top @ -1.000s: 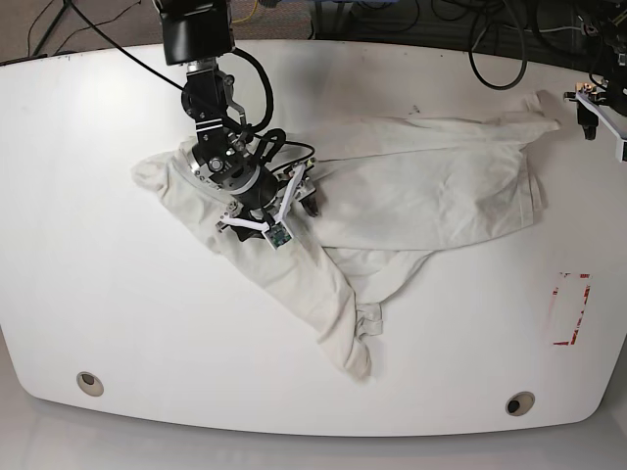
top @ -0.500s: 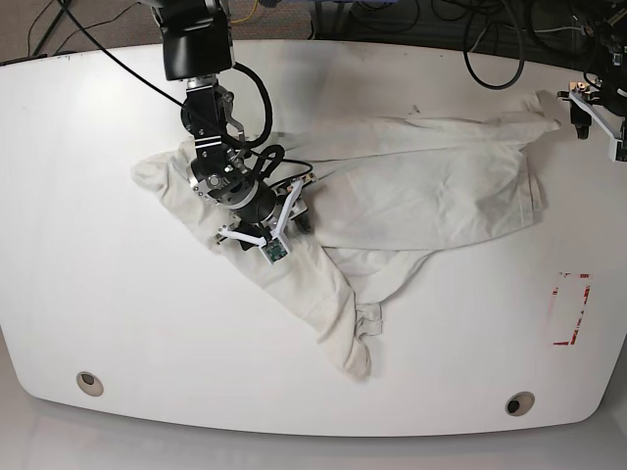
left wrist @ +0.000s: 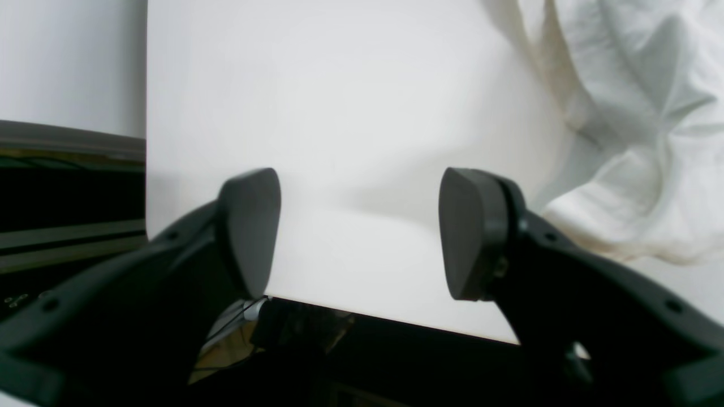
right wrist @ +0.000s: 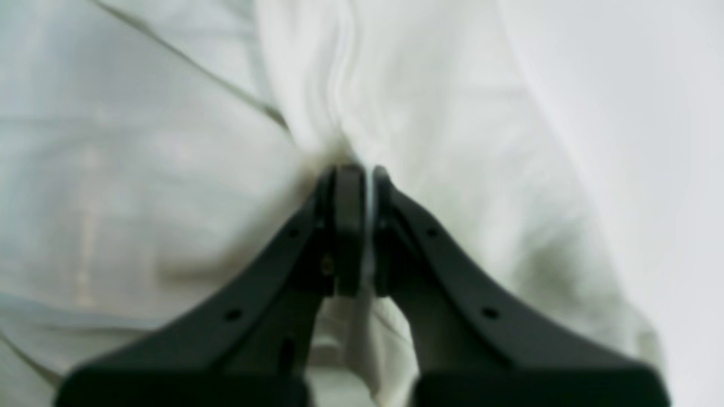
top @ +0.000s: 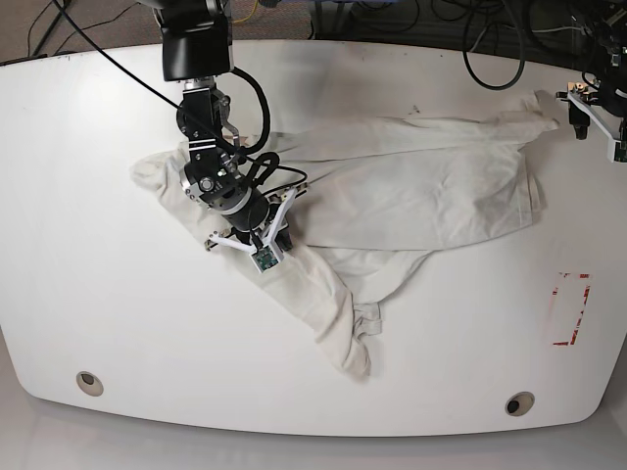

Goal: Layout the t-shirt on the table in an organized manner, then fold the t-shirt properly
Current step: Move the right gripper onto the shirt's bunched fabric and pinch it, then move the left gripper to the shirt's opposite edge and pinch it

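Observation:
The white t-shirt (top: pixel 431 186) lies crumpled across the table (top: pixel 118 294), print hidden, with one bunched end reaching toward the front (top: pixel 353 352). My right gripper (top: pixel 253 233) pinches the shirt's left part. In the right wrist view the right gripper (right wrist: pixel 362 181) is shut, with a raised fold of the t-shirt (right wrist: pixel 169 141) pinched between its pads. My left gripper (top: pixel 585 106) hovers at the table's far right edge, just beyond the shirt's corner. Seen from the left wrist, the left gripper (left wrist: pixel 359 232) is open and empty, with the t-shirt (left wrist: pixel 633 113) off to its right.
A red tape rectangle (top: pixel 571 309) marks the table at the right. Two grey grommet holes (top: pixel 89 382) (top: pixel 519 402) sit near the front edge. Black cables (top: pixel 490 49) lie behind the table's back edge.
My right gripper has closed from open onto a fold of the t-shirt and shifted slightly left and toward the front. The left gripper has stayed open at the far right.

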You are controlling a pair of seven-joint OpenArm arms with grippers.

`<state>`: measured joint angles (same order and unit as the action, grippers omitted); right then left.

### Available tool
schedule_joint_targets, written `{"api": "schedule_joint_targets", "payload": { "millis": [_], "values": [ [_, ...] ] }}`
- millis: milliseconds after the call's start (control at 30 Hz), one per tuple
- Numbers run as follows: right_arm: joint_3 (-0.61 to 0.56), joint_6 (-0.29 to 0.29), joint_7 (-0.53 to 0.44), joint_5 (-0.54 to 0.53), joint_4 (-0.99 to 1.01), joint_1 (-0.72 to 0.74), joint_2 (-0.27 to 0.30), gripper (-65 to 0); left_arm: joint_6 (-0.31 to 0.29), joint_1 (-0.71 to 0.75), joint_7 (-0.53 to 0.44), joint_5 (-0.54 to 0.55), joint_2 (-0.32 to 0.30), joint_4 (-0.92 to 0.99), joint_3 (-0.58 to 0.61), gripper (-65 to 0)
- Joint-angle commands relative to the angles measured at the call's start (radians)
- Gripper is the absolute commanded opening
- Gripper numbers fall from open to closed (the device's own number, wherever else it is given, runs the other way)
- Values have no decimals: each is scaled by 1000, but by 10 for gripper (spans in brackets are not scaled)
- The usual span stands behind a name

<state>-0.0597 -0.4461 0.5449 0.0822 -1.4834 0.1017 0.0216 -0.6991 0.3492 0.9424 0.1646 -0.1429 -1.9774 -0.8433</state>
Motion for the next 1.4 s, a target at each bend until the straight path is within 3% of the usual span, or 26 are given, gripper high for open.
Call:
{"api": "schedule_joint_targets", "payload": {
  "millis": [0,233,533,867,1267,1367],
  "values": [
    [2,3,7,-5,-87,10,1,-642,1,-3,-18,13,-14,-13,14,-247],
    [1,3,79,-5,-265,-40,1,-650,1,1,-18,13,-10,-12,74,-247],
    [-1,2,137,-5,-428,-73,1,-650,1,1,-18,17,65,-13,170,-243],
    [1,-1,155,-5,-443,-73,4,-650,1,-3,-9,17,154,-15,174,-243],
    [1,-1,155,-5,-445,-95,4,-650,1,-6,79,17,162,-13,181,-249],
    [1,-1,155,-5,-443,-95,4,-650,1,-5,80,16,162,-13,181,-304]
  ]
}}
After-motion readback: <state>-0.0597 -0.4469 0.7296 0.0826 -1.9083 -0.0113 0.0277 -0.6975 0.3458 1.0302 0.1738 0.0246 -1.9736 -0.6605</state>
